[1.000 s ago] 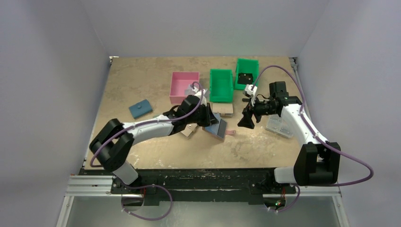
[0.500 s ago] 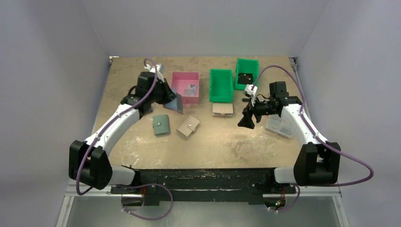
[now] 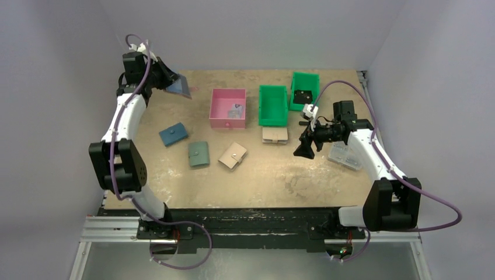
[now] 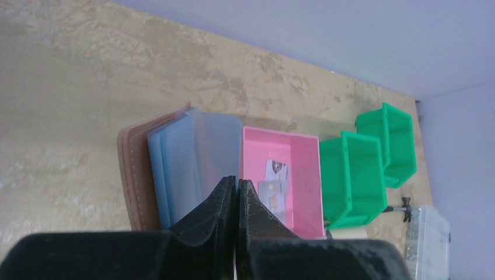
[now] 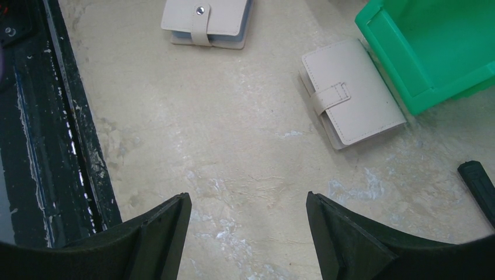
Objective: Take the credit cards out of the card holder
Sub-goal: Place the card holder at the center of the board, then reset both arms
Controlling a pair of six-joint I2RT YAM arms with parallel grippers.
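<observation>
Left gripper (image 4: 236,182): fingers pressed together on one clear sleeve of the card holder (image 4: 175,166), near the sleeve's lower edge. Nothing else is in the pinch. The brown leather cover and the other blue sleeves fan out beside it, unsupported.

Card holder: lifted off the table, beyond the far-left corner of the pink bin (image 3: 227,91) in the top view.

Credit cards (image 4: 273,186): two small pieces lie on the floor of the pink bin, one pale with markings. I cannot make out a black one. The sleeves look see-through and bare from the wrist view, so I judge the holder emptied, or nearly so.

Doing this step well:
- Keep the pinch firm. A thin sleeve is slick, and the cover's weight pulls sideways.
- Check the rear sleeves, which are partly hidden, before calling it done.
- If a card remains, bring the holder back over the pink bin before tipping.
- Move slowly so the cover does not swing.

Right gripper (image 5: 246,201): fingers spread wide and holding nothing. It hovers above bare table well to the right of the pink bin.
</observation>
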